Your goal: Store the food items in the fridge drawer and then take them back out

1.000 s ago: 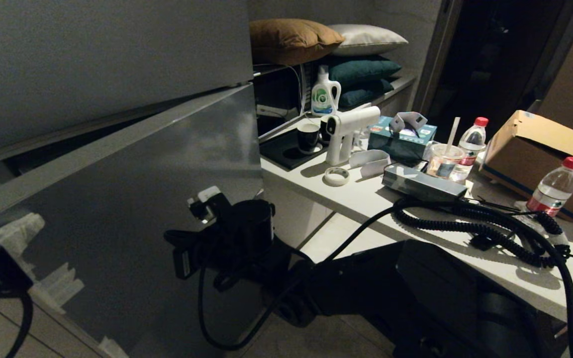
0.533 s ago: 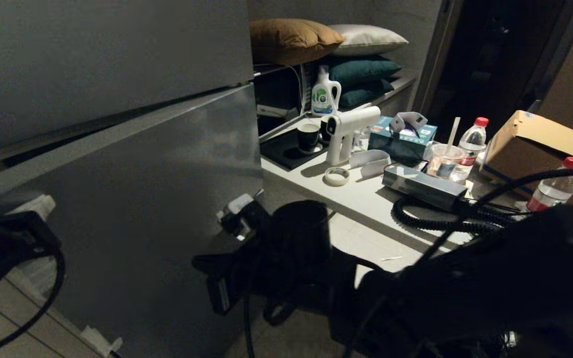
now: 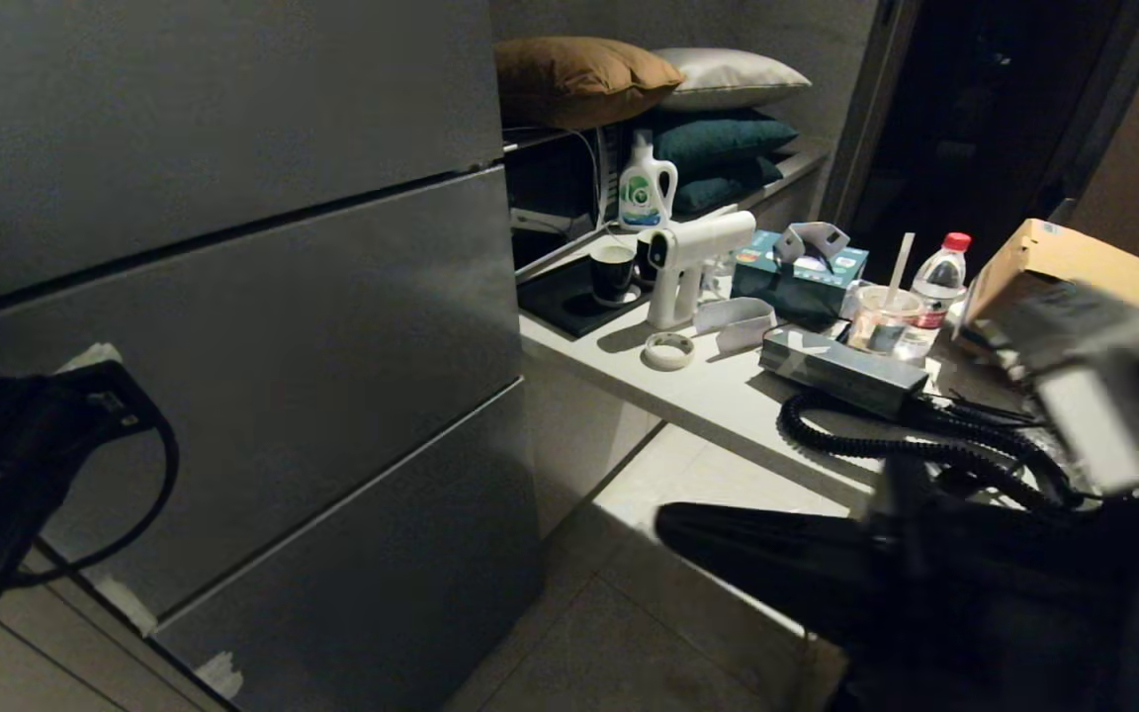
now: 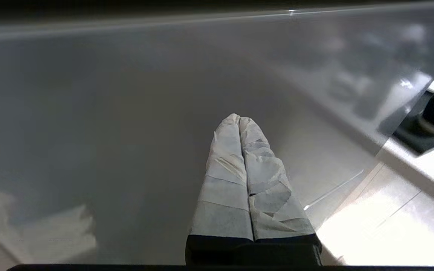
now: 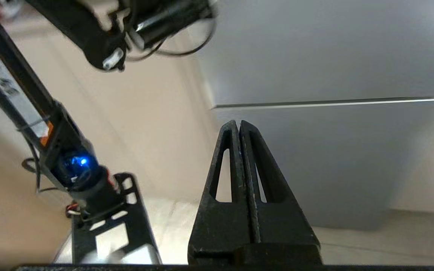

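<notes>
Starting at the left, we see the left gripper [image 4: 239, 119] with its tape-wrapped jaws pressed together on nothing, close before the fridge drawer [image 3: 263, 376], whose flat dark grey front now sits flush with the panels above and below it. We judge that front stiff, smooth and slippery, with whitish tape scraps [image 3: 85, 358] at its left end and no handle we can make out, so closed jaws can only push on it; to pull it out we would hook the seam along its top edge [image 3: 233, 232]. The food items are nowhere in view, and we cannot tell whether they lie inside. Further right, the bench [image 3: 728, 396] carries bottles, a cup and a coiled cable. At the far right the right gripper [image 5: 239, 124] swings level in front of the bench edge, away from the fridge, jaws closed and empty.
</notes>
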You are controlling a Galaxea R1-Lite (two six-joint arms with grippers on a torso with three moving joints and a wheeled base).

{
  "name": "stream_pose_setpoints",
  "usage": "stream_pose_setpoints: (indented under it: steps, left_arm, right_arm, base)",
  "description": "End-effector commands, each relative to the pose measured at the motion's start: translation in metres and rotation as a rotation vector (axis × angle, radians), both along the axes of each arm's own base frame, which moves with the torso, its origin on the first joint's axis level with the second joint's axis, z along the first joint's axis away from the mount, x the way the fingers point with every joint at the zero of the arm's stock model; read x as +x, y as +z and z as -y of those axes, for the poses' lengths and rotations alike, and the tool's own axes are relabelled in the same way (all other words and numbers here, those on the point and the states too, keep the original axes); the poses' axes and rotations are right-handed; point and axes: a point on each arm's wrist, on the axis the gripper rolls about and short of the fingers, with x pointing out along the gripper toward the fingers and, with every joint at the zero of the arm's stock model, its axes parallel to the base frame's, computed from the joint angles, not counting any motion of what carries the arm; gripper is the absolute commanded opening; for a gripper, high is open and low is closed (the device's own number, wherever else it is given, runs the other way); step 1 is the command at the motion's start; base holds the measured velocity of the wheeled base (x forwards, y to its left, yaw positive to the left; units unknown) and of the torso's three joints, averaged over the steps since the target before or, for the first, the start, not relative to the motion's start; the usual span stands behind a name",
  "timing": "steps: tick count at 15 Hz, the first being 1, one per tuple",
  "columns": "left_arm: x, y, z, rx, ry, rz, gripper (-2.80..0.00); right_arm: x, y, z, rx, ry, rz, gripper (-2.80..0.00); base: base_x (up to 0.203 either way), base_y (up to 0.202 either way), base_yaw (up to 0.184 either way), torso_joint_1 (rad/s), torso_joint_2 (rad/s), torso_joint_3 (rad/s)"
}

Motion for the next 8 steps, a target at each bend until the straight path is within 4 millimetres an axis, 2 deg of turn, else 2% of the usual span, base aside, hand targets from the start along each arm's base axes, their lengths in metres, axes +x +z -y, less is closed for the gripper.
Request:
stream_pose_setpoints:
  steps: [1, 4, 6, 8]
  left_arm:
    - [-0.006, 0.011, -0.001, 0.007, 0.001, 0.053, -2.80]
    - [-0.041, 0.043, 0.002, 0.023, 0.003, 0.187, -2.80]
    - [-0.084, 0.070, 0.007, 0.037, 0.002, 0.286, -2.80]
    - [-0.135, 0.086, 0.012, 0.043, -0.005, 0.315, -2.80]
  right_arm:
    - [-0.042, 0.026, 0.082, 0.159, -0.131, 0.097, -2.80]
    - [-0.065, 0.026, 0.140, 0.211, -0.412, 0.159, -2.80]
    - [-0.080, 0.020, 0.163, 0.206, -0.613, 0.189, -2.80]
    - [-0.095, 0.012, 0.176, 0.184, -0.815, 0.208, -2.80]
  base:
    - [0.000, 0.000, 0.000, 0.000, 0.00, 0.000]
    - [0.000, 0.000, 0.000, 0.000, 0.00, 0.000]
    - [0.000, 0.000, 0.000, 0.000, 0.00, 0.000]
    - [0.000, 0.000, 0.000, 0.000, 0.00, 0.000]
